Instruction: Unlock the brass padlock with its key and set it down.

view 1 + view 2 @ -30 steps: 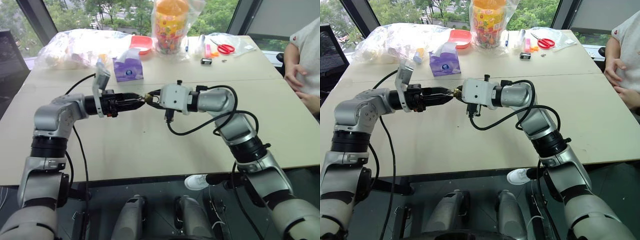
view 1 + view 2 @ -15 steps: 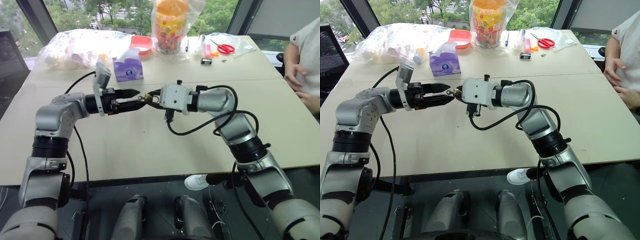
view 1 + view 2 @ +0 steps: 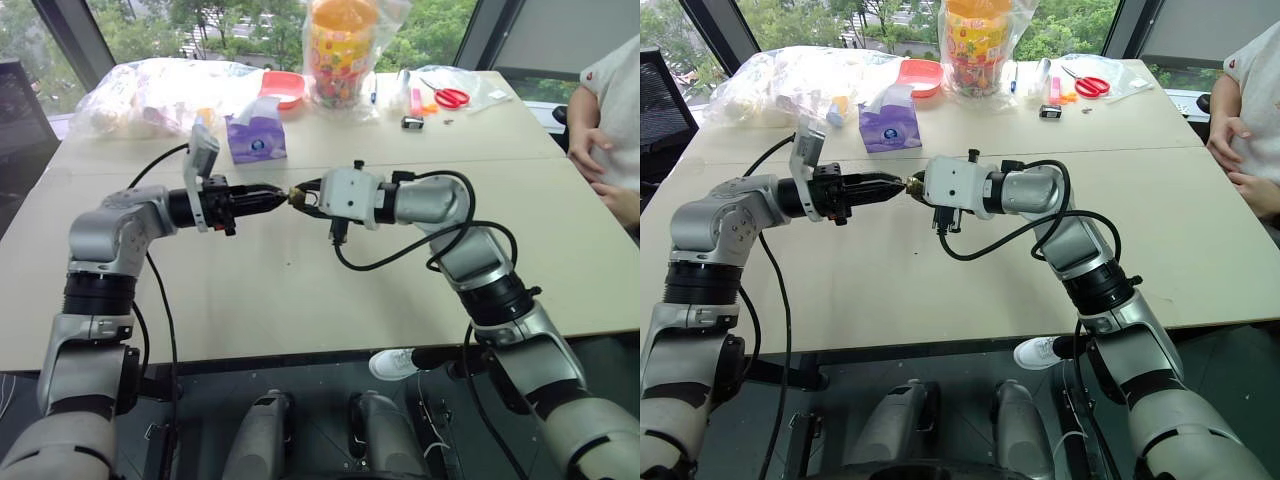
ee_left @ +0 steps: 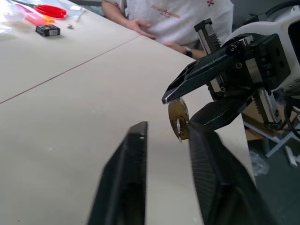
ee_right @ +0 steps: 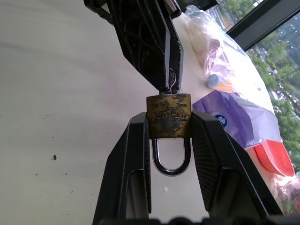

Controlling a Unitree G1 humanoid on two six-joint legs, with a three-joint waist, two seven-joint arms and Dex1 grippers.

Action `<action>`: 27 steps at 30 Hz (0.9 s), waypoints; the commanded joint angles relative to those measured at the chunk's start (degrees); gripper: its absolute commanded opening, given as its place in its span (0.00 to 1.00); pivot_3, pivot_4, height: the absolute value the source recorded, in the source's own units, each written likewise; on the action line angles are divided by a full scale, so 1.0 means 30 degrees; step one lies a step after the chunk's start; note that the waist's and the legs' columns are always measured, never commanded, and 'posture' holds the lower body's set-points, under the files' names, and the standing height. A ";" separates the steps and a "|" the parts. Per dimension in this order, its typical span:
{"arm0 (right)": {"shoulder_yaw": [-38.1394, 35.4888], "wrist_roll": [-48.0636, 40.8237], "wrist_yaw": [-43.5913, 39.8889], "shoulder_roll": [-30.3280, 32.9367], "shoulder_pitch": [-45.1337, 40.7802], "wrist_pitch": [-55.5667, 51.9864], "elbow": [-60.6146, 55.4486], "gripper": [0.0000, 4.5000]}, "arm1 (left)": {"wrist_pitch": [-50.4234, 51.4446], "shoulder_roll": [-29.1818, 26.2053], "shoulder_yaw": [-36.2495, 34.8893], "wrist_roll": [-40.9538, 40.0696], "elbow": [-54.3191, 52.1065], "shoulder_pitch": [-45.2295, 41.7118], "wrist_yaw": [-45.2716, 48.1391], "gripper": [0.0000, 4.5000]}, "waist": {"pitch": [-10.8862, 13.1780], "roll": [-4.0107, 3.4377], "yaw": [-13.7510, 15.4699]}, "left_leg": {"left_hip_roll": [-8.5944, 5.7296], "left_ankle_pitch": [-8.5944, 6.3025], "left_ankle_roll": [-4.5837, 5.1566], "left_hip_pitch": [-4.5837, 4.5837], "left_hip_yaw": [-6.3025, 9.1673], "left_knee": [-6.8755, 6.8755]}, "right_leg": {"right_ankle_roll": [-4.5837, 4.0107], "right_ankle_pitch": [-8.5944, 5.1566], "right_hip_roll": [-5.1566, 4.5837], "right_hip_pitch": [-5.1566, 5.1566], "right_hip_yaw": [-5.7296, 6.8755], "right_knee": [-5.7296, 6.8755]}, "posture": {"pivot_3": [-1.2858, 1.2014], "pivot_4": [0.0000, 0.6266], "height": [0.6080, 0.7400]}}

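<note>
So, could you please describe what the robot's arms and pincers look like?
Both arms are silver-grey with black joint bands and loose black cables. The right pincer has a white housing; the left pincer carries a grey bracket. The fingers are black with textured pads.

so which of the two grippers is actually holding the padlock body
The right gripper: the brass padlock is clamped between its fingers, shackle pointing back toward its wrist. The left gripper is closing at the padlock's key end instead.

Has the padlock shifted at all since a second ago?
No. The padlock sits in the right gripper at the same spot on the near side of the table seam; only the left gripper's jaws opened and are reclosing.
</note>
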State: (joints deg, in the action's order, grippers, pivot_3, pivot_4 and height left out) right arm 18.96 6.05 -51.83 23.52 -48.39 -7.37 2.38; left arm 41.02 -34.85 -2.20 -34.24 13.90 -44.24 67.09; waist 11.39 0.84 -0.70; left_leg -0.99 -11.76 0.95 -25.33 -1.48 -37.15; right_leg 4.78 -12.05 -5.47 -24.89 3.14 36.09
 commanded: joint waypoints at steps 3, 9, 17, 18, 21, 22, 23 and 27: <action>-0.0429 -0.0192 0.0151 -0.0022 -0.0547 0.0218 -0.0755 0.15 | -0.0359 -0.0170 -0.0264 0.0174 -0.0452 -0.0054 -0.0059 0.01 | 0.0000 0.0000 -0.0002 | 0.0000 0.0000 0.0000 0.0000 0.0000 0.0000 | -0.0001 -0.0001 0.0000 0.0001 0.0000 0.0000 | 0.52 0.24 1.00; -0.0393 -0.0226 0.0064 0.0015 -0.0515 0.0029 -0.0761 0.15 | -0.3423 0.0010 0.0489 0.2173 -0.0489 -0.0129 -0.0632 0.01 | 0.0000 0.0000 0.0020 | 0.0000 0.0000 0.0000 0.0000 0.0000 0.0000 | -0.0002 -0.0001 0.0000 0.0001 0.0000 -0.0001 | 0.52 0.24 1.00; -0.0292 -0.0537 -0.0456 0.0103 -0.0366 -0.0746 -0.0946 0.15 | -1.2381 0.0064 0.2389 0.6814 -0.0198 -0.0027 -0.0494 0.01 | 0.0000 0.0000 0.0026 | -0.0002 0.0000 -0.0001 -0.0001 -0.0007 0.0003 | -0.0009 0.0000 -0.0009 -0.0003 -0.0002 -0.0005 | 0.52 0.24 1.00; -0.0300 -0.0541 -0.0474 0.0095 -0.0373 -0.0771 -0.0935 0.15 | -1.2567 0.0026 0.2460 0.6887 -0.0170 0.0010 -0.0281 0.01 | 0.0000 0.0000 0.0021 | -0.0001 -0.0001 0.0000 -0.0001 -0.0007 0.0004 | -0.0009 0.0000 -0.0008 -0.0003 -0.0002 -0.0005 | 0.52 0.24 1.00; -0.0329 -0.0480 -0.0481 0.0057 -0.0413 -0.0723 -0.0858 0.15 | -0.9935 -0.0290 0.2368 0.5815 -0.0321 -0.0026 0.0558 0.01 | 0.0000 0.0000 -0.0008 | 0.0003 -0.0001 0.0000 -0.0001 -0.0008 0.0006 | -0.0008 0.0000 -0.0007 -0.0008 0.0000 -0.0003 | 0.52 0.24 1.00; -0.0351 -0.0418 -0.0431 0.0048 -0.0431 -0.0651 -0.0853 0.15 | -0.7335 -0.0438 0.1898 0.4425 -0.0394 -0.0276 0.0963 0.01 | 0.0000 0.0000 -0.0034 | 0.0003 -0.0001 0.0000 -0.0001 -0.0008 0.0006 | -0.0005 0.0000 -0.0002 -0.0008 0.0001 0.0000 | 0.52 0.24 1.00; -0.0367 -0.0375 -0.0396 0.0044 -0.0443 -0.0601 -0.0855 0.15 | -0.5436 -0.0552 0.1551 0.3413 -0.0494 -0.0459 0.1208 0.01 | 0.0000 0.0000 -0.0056 | 0.0008 -0.0001 0.0001 -0.0001 -0.0008 0.0005 | -0.0002 0.0001 0.0005 -0.0007 0.0001 0.0002 | 0.52 0.24 1.00; -0.0442 -0.0195 -0.0141 -0.0061 -0.0562 -0.0349 -0.0696 0.15 | -0.0111 -0.1263 0.0382 0.0787 0.0728 -0.1589 0.2057 0.31 | 0.0000 0.0000 -0.0039 | 0.0015 0.0001 0.0004 -0.0003 -0.0003 -0.0003 | 0.0016 0.0001 0.0027 -0.0008 0.0004 0.0014 | 0.52 0.24 1.00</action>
State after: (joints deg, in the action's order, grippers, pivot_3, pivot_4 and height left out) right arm 19.19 6.16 -53.02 23.54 -48.39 -9.46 2.45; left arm 36.67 -37.66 1.46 -28.91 16.12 -47.31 72.50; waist 11.39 0.83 -0.82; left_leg -0.94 -11.76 0.97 -25.34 -1.47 -37.17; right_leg 4.83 -12.05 -5.38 -24.91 3.15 36.13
